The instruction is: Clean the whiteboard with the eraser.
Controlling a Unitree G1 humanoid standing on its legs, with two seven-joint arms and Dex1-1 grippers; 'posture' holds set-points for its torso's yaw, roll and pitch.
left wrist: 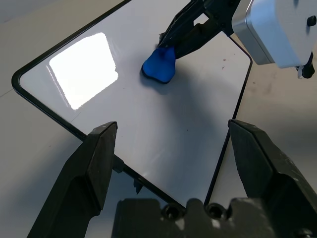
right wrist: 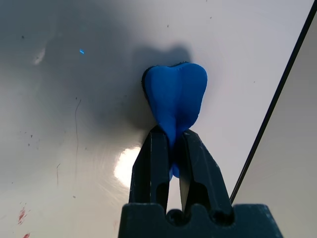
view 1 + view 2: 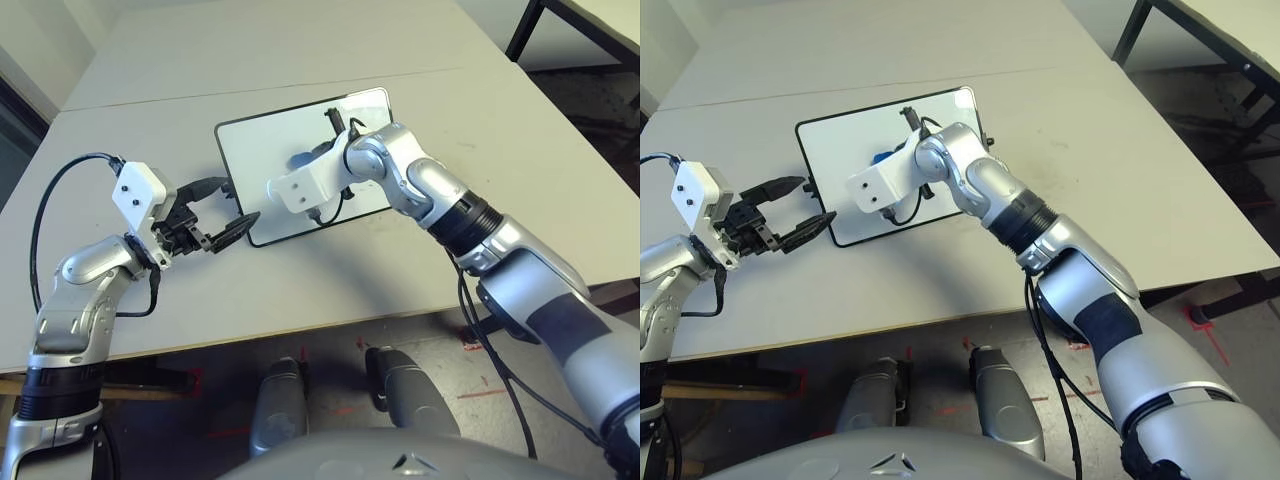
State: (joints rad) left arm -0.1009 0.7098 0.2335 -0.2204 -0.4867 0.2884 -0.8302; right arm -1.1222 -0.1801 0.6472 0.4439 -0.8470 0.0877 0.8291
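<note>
The whiteboard [image 3: 250,165] stands propped up on the grey table, white with a thin black frame. My right gripper [image 2: 169,134] is shut on the blue eraser [image 2: 176,96], pinching its narrow middle and pressing it onto the board's surface near the middle. The eraser [image 1: 159,67] also appears in the left wrist view under the right fingers. My left gripper [image 3: 235,200] is open at the board's left short edge, its fingers [image 1: 99,153] spread with nothing between them. A few faint specks and a thin line mark the board [image 2: 74,99].
The table's seam [image 3: 300,85] runs across behind the board. Its front edge [image 3: 300,325] is near my body. A dark-legged second table [image 3: 560,25] stands at the far right. Cables hang from both wrists.
</note>
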